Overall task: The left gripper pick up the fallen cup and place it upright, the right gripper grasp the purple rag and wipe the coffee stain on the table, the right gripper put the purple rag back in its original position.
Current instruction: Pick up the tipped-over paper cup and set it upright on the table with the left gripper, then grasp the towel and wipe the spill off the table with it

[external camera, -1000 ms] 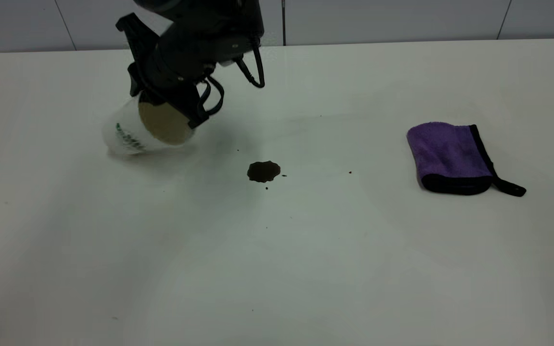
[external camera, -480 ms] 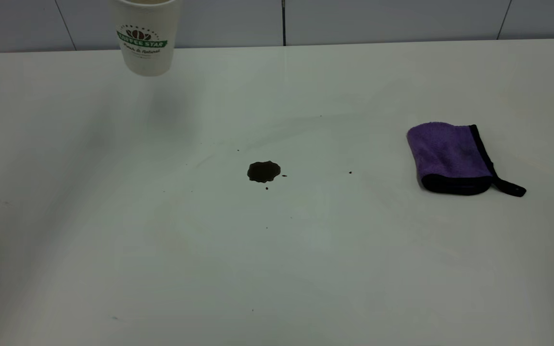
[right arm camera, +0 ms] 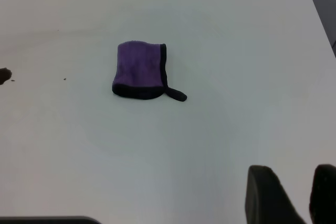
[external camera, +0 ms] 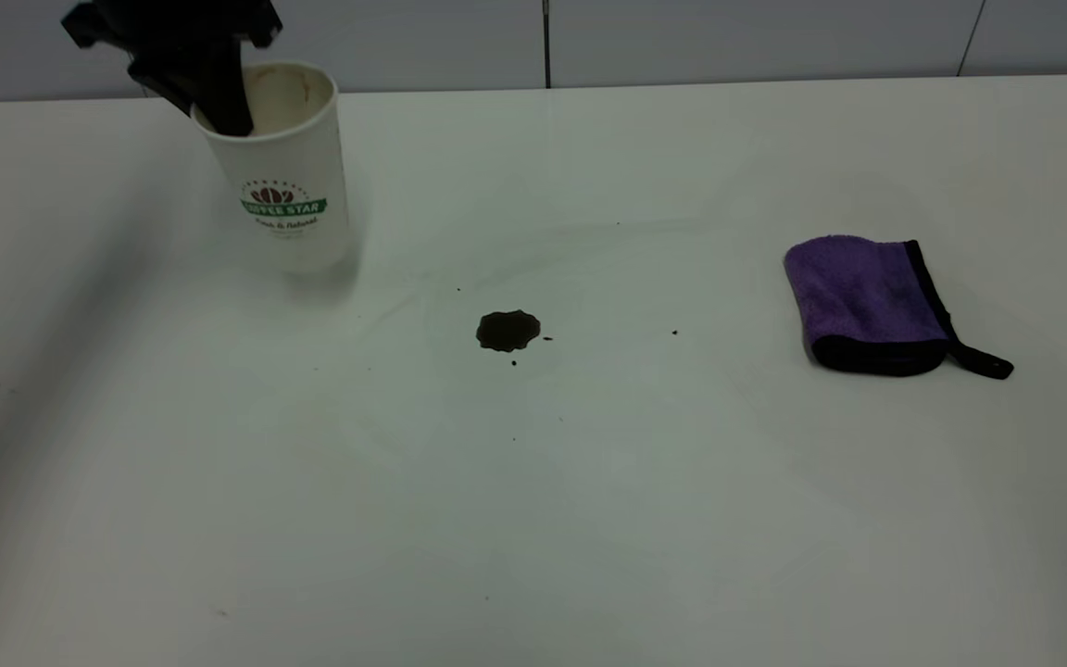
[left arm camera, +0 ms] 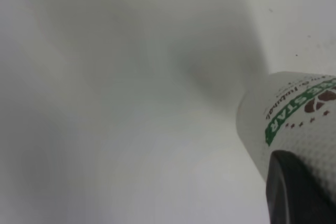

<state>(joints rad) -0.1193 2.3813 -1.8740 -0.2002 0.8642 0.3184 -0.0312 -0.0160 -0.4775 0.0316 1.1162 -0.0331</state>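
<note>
The cup (external camera: 285, 167) hangs upright just above the surface (external camera: 533, 519) at upper left, the left gripper (external camera: 219, 97) clamped on its rim, one finger inside. The stain (external camera: 508, 330) sits mid-frame, the rag (external camera: 867, 301) at right. The right gripper (right arm camera: 291, 195) hangs apart from the rag, fingers slightly parted, empty. A crooked withdrawal could tip the light cup again.

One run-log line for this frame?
left pincer: gripping cup rim, cup upright | right pincer: idle, open | purple rag, coffee stain: untouched

White table (external camera: 589, 519): upright cup (external camera: 285, 176) rear left, coffee stain (external camera: 508, 330) centre, purple rag (external camera: 872, 302) right.
</note>
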